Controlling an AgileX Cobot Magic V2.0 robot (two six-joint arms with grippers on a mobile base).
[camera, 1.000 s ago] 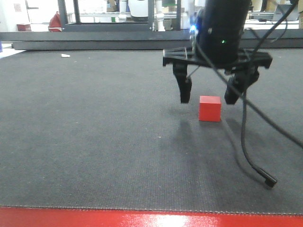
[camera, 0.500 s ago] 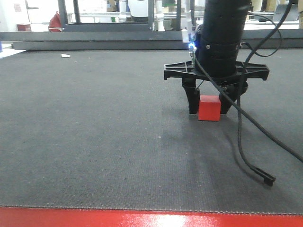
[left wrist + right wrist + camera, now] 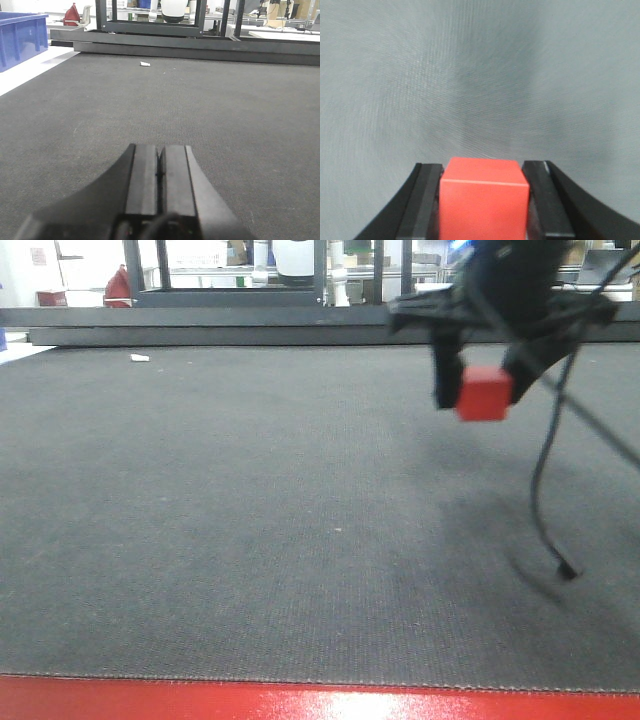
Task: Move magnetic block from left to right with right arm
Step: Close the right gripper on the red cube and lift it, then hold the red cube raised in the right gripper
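— Where the magnetic block (image 3: 485,394) is looked for, what is seen?
— It is held in the air above the dark mat (image 3: 250,510), toward the right of the front view, clamped between the fingers of the right gripper (image 3: 484,210) (a black pad is pressed against each side face).
— And the left gripper (image 3: 160,172)?
— Its fingers are pressed together, and nothing is held between them.

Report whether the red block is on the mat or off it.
Off it. The block hangs clamped in the right gripper, with bare mat visible beneath it.
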